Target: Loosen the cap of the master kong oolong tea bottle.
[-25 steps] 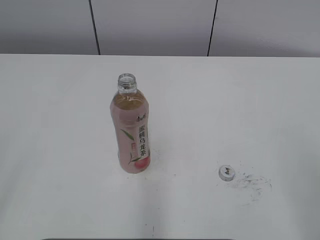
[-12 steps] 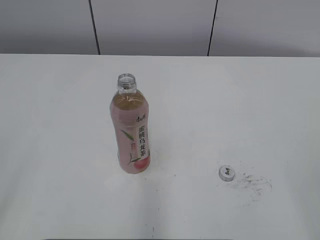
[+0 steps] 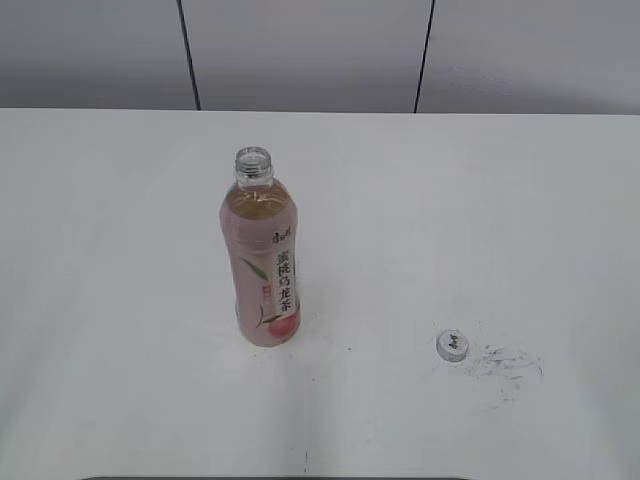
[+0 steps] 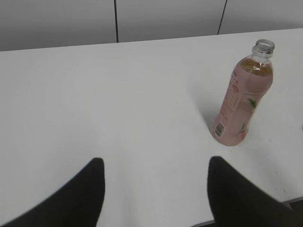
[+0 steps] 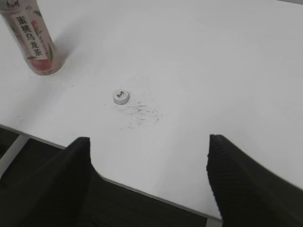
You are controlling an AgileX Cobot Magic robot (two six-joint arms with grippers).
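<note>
The master kong oolong tea bottle (image 3: 264, 260) stands upright on the white table with its neck open and no cap on it. It also shows in the left wrist view (image 4: 241, 101) and in the right wrist view (image 5: 33, 40). The small white cap (image 3: 452, 345) lies on the table to the bottle's right; it also shows in the right wrist view (image 5: 121, 96). My left gripper (image 4: 154, 163) is open and empty near the table's front edge, left of the bottle. My right gripper (image 5: 149, 142) is open and empty at the front edge, in front of the cap. Neither gripper shows in the exterior view.
Dark scuff marks (image 3: 505, 368) lie on the table just right of the cap. The white table (image 3: 120, 300) ends at a grey panelled wall (image 3: 300, 50) behind. Its front edge (image 5: 142, 189) runs under my right gripper.
The bottle's label has not shifted between frames. The cap has not moved, and no arm enters the exterior view.
</note>
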